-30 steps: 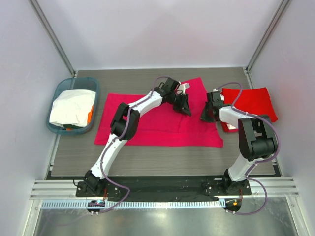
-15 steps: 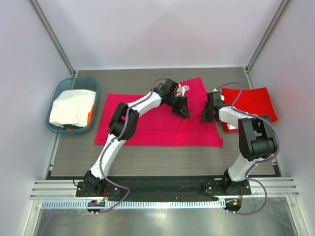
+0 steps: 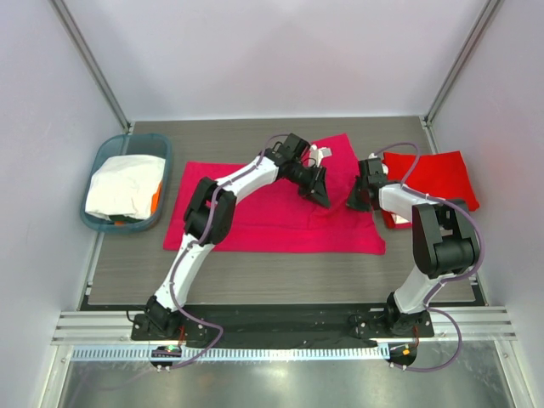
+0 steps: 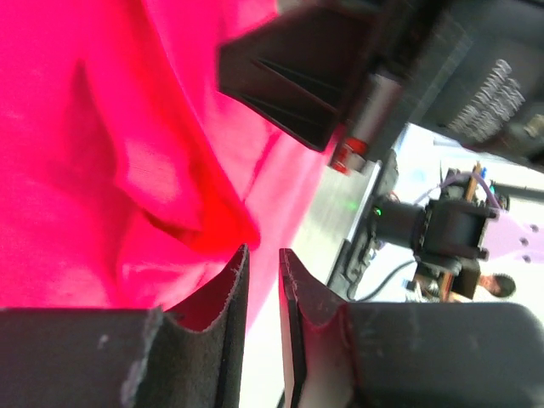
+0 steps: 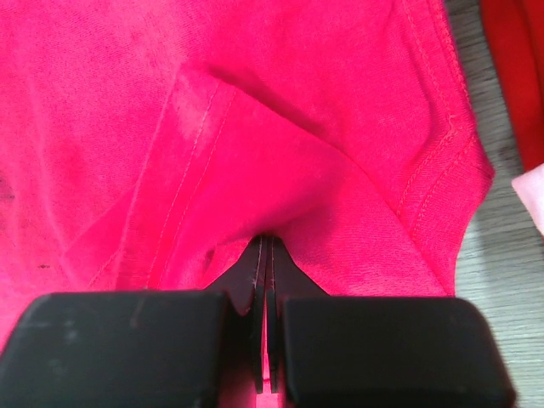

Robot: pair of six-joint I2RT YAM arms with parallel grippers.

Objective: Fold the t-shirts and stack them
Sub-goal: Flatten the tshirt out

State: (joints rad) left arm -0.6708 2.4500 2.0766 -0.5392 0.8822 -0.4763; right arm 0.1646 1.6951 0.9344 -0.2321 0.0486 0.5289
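Note:
The magenta-pink t-shirt [image 3: 255, 212] lies spread flat in the middle of the table. My left gripper [image 3: 318, 187] hovers over its right part. In the left wrist view the left gripper [image 4: 262, 251] has its jaws a narrow gap apart with nothing between them, right beside a raised fold of the pink cloth [image 4: 127, 127]. My right gripper [image 3: 355, 201] is at the shirt's right edge. In the right wrist view the right gripper [image 5: 265, 240] is shut on a pinched fold of the pink shirt [image 5: 297, 102]. Folded red t-shirts [image 3: 433, 174] lie at the right.
A teal basket [image 3: 100, 157] at the far left holds a crumpled white cloth [image 3: 123, 187]. A pale cloth edge [image 3: 393, 219] shows under the red stack. Metal frame posts stand at the back corners. The right gripper's body [image 4: 340, 76] looms close in the left wrist view.
The left gripper has shifted slightly over the shirt's right part. The right gripper has stayed at the shirt's right edge.

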